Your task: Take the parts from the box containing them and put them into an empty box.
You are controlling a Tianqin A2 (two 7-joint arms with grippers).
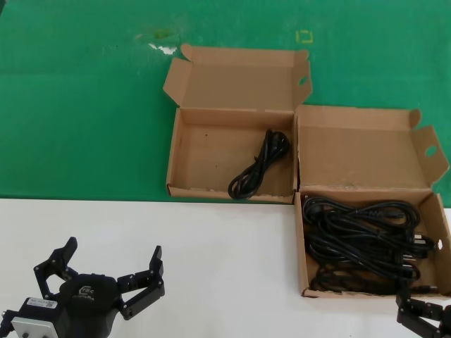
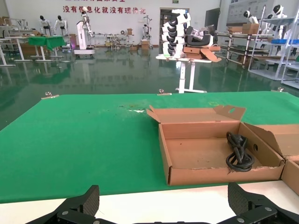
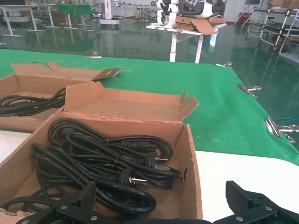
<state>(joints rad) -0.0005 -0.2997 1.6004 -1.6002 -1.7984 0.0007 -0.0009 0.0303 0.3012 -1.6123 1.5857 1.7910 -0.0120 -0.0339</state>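
The box of parts (image 1: 301, 246) stands at the right, lid open, with several looped black power cords (image 1: 366, 236) in it; they also show in the right wrist view (image 3: 103, 158). The other box (image 1: 211, 191), with whitish chips on its front rim (image 2: 219, 175), stands in the middle and holds one cord bundle (image 1: 257, 165) at its right side, also seen in the left wrist view (image 2: 239, 151). My right gripper (image 1: 426, 317) is open and empty at the full box's near right corner (image 3: 161, 193). My left gripper (image 1: 113, 248) is open and empty at the front left (image 2: 164, 198).
The middle box lies on the green mat, the full one across the border between the green mat (image 1: 84, 105) and the white table surface (image 1: 225, 260). Their hinged lids lie open at the back. Metal clips (image 3: 280, 128) hold the mat at the table's right edge.
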